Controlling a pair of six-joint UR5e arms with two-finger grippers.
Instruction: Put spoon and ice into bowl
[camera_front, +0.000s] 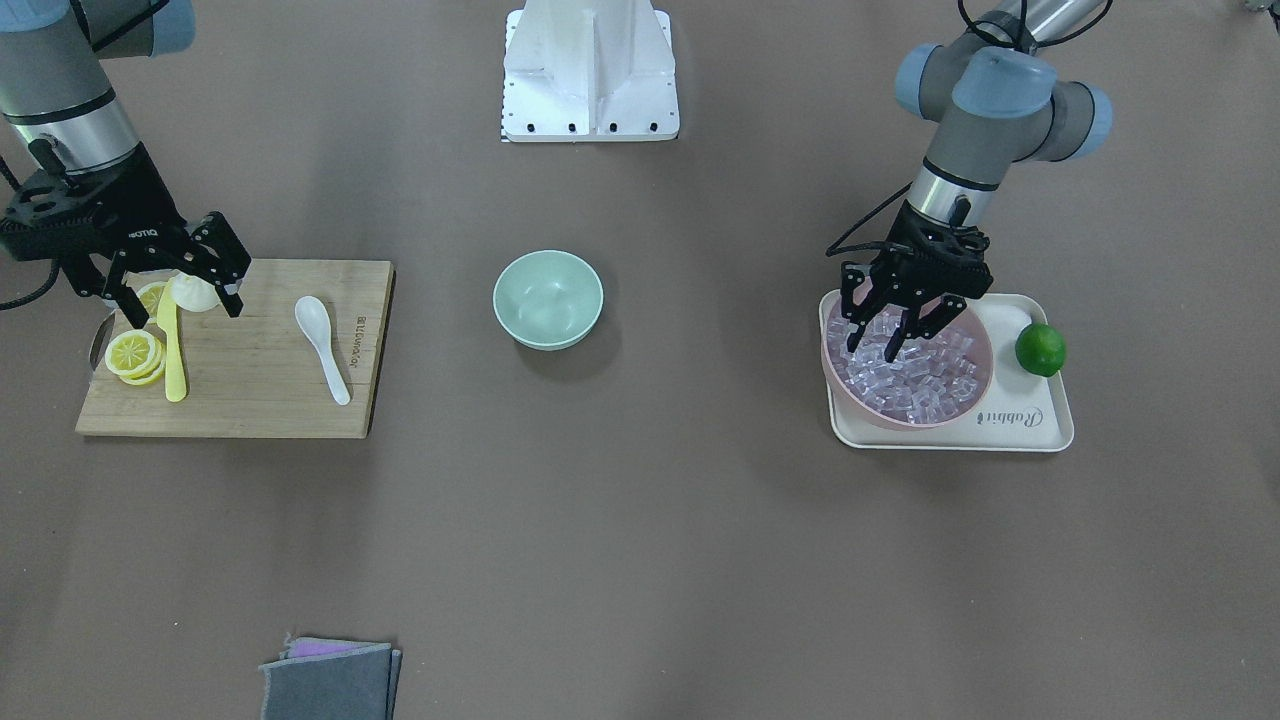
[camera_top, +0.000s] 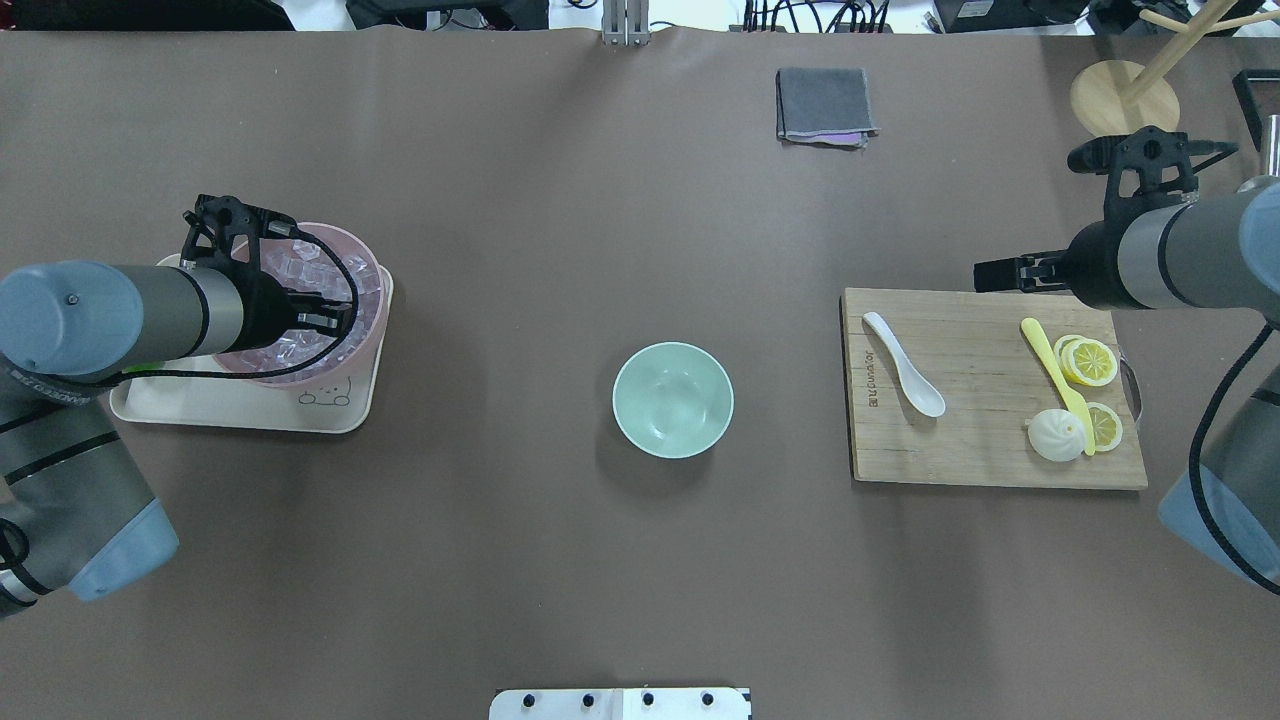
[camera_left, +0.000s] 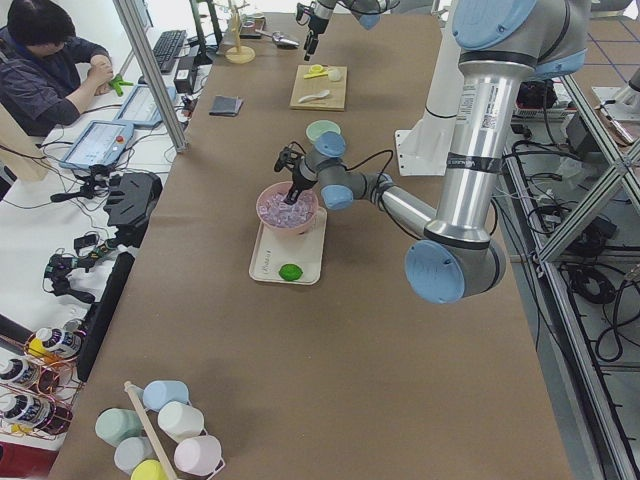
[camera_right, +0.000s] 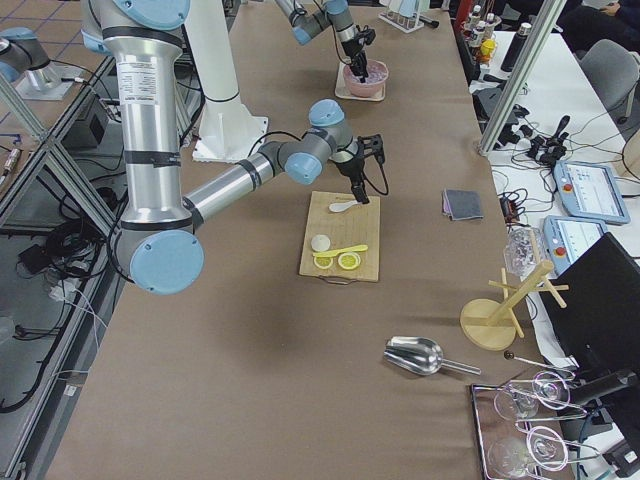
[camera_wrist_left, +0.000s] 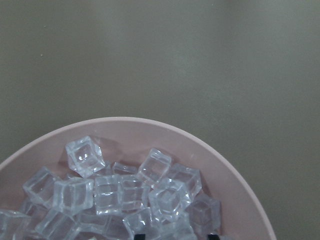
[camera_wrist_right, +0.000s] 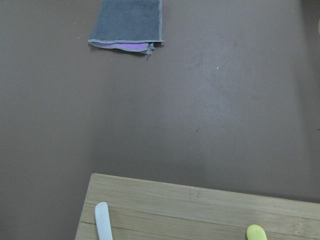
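The white spoon (camera_front: 322, 345) lies on the wooden cutting board (camera_front: 260, 400), well apart from the mint bowl (camera_front: 548, 298), which stands at the middle of the table. The ice (camera_front: 915, 380) fills the pink bowl (camera_wrist_left: 125, 132) on the tray (camera_front: 1040, 425). The left gripper (camera_front: 885, 340) has its jaws open, tips among the cubes. The right gripper (camera_front: 182, 300) hangs open above the yellow knife (camera_front: 175, 370)

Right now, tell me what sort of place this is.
Probably a robotics lab staged as a kitchen. Grey-and-blue robot arms stand at a long brown-covered table, a seated dark-haired operator sits near a flat grey control tablet, and the pale wooden cutting board looks like a prop.
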